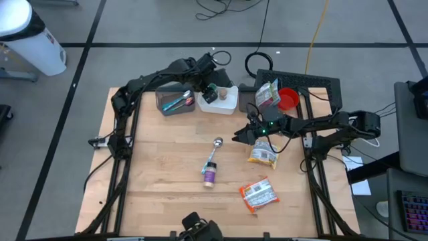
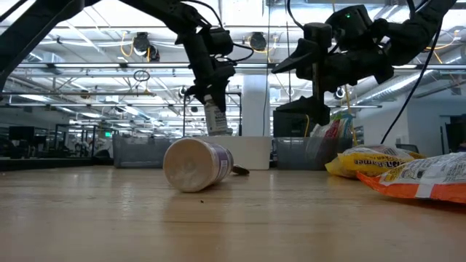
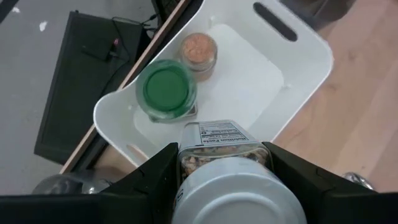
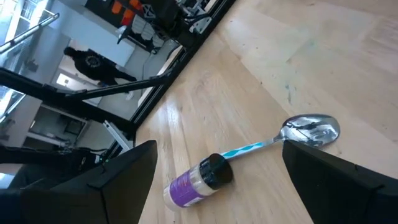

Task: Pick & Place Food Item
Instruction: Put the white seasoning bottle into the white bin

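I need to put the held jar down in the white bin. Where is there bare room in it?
Left gripper holds the jar above the white bin. Its floor is bare toward the handle-slot end; the green-lidded jar and orange-topped jar crowd the other end.

The high view looks straight down from well above on the whole pale wooden table (image 1: pixel 160 167); the low view sits at tabletop height near the front edge, facing level across toward the far edge and the room behind, very close to the purple-labelled spice bottle lying on its side (image 2: pixel 196 164); both share that bottle (image 1: pixel 209 175) and the orange snack packet (image 1: pixel 258 195); the left wrist view looks down at close range into the white plastic bin (image 3: pixel 298 56) at the far edge; the right wrist view slants down on the table's middle, sharing the bottle (image 4: pixel 199 180) and steel spoon (image 4: pixel 308 132).
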Robot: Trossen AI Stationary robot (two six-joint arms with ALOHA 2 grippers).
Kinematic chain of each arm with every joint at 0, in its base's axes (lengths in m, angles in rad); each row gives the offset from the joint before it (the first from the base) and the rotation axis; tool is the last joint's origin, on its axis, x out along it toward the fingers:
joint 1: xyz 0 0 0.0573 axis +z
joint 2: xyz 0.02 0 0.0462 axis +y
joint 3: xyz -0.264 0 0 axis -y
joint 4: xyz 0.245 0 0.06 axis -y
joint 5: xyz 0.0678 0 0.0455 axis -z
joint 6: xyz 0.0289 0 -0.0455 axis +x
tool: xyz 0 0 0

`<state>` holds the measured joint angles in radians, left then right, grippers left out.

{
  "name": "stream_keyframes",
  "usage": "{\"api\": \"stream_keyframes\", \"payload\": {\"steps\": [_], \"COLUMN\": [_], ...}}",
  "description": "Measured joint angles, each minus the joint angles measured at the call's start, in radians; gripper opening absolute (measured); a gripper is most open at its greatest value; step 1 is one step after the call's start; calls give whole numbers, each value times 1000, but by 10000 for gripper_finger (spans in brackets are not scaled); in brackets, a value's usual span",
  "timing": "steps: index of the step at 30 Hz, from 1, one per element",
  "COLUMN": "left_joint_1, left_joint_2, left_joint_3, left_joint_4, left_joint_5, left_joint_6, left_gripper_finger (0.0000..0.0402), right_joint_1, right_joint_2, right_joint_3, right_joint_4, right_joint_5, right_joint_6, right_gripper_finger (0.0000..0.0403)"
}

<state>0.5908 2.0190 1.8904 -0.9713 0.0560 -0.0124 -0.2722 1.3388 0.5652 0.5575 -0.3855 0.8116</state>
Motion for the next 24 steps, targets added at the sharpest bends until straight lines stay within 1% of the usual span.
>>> {"api": "stream_keyframes", "payload": {"steps": [3, 8, 24], "left_joint_1": [7, 12, 18], "left_joint_2": [3, 50, 123], "left_joint_3": [0, -1, -1], "left_joint_4": [-15, -38, -24], "left_joint_5": [-6, -12, -5], "left_joint_6": [-2, -17, -50], "left_gripper_finger": [208, 208, 208], "right_joint_1": [0, 0, 0], "right_joint_2": [0, 0, 0], "right_joint_3": [0, 0, 0], "right_joint_4": [0, 8, 16], "right_joint_5": [0, -2, -3], "right_joint_6": [3, 7, 15], "right_gripper_finger": [339, 339, 339]}}
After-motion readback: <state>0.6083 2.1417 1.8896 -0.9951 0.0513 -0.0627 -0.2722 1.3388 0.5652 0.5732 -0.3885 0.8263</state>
